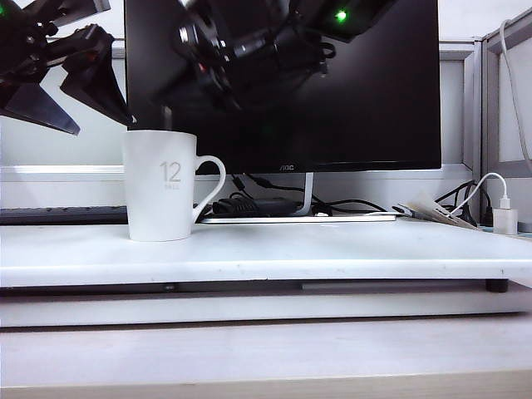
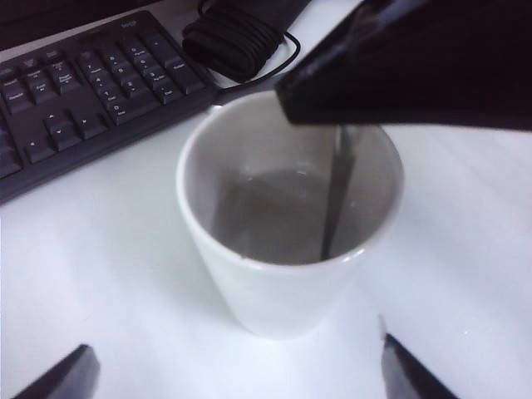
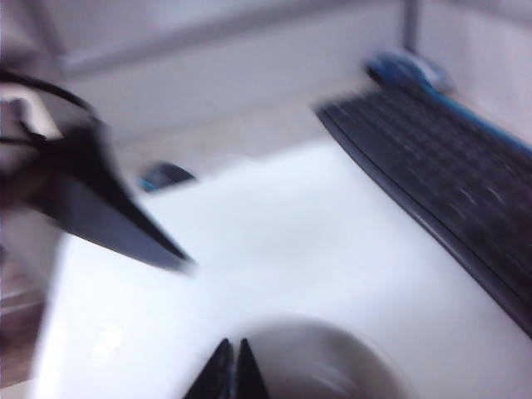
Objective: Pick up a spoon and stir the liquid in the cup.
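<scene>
Cup [image 2: 287, 241]: left wrist view alone shows spoon [image 2: 337, 199] inside; right gripper [image 2: 332, 125] clamped, left gripper [image 1: 79, 104] spread.

Low frontal exterior; wrists above cup [image 2: 287, 249]

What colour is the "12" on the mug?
Grey, on the white mug; clearest in the exterior view.
</scene>
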